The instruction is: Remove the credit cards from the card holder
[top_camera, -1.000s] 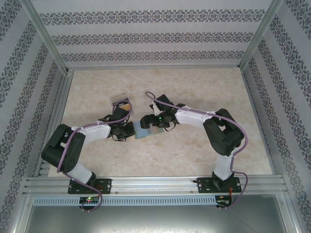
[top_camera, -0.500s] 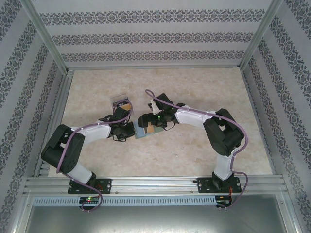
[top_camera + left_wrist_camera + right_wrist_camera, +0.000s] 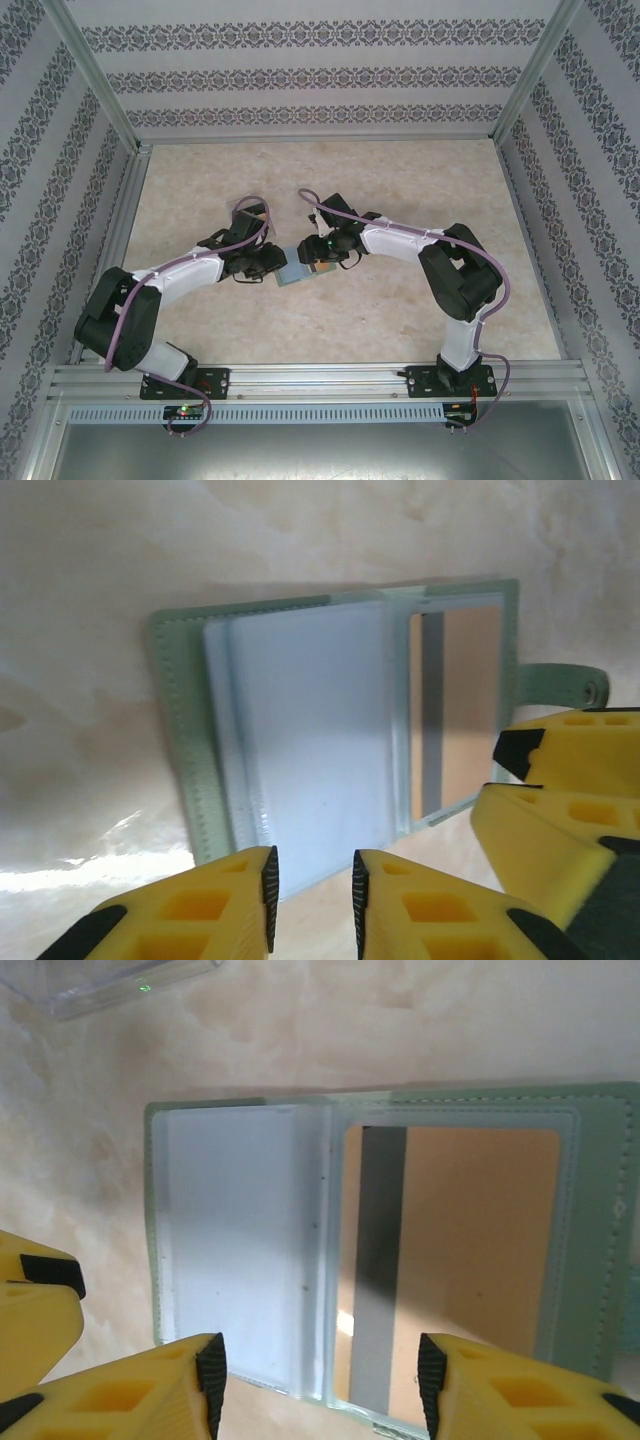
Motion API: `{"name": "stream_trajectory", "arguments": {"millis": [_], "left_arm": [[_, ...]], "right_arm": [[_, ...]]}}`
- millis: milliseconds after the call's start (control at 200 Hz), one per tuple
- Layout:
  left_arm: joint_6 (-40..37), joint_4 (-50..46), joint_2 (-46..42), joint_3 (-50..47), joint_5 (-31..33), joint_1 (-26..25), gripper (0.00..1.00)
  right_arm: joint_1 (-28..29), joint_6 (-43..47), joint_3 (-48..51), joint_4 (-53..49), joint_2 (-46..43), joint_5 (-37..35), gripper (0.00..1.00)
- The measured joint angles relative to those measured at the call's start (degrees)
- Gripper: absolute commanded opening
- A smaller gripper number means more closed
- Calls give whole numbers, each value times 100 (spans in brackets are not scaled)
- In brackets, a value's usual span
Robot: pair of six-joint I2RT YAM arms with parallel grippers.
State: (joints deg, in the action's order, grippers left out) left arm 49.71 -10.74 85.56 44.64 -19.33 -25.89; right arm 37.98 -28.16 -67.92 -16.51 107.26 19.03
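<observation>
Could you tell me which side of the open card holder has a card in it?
The card holder half by the closing tab: a tan, grey-striped card shows there; the other shows pale lining.

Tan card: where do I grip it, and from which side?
The near edge of the tan card, where its grey stripe lies inside the pocket of the card holder, coming low from the right gripper side. It lies flat behind a window frame, so no edge looks free.

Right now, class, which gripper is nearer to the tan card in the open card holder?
Right. The right gripper is at the tan card's edge; the left gripper sits at the card holder's pale leaf.
</observation>
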Motion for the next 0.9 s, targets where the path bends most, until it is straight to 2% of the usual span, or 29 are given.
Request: {"name": "stream_trajectory", "arguments": {"millis": [155, 380, 515, 899], "left_arm": [[293, 363, 319, 13, -214, -50, 23], [551, 678, 837, 297, -404, -219, 18], [614, 745, 997, 428, -435, -229, 17], [634, 866, 1325, 507, -463, -267, 15]], "right_arm": [[-72, 125, 0, -118, -79, -293, 36], [-264, 273, 0, -256, -81, -498, 21], [-273, 295, 0, -264, -39, -514, 17], [-256, 286, 2, -256, 181, -463, 13]]}}
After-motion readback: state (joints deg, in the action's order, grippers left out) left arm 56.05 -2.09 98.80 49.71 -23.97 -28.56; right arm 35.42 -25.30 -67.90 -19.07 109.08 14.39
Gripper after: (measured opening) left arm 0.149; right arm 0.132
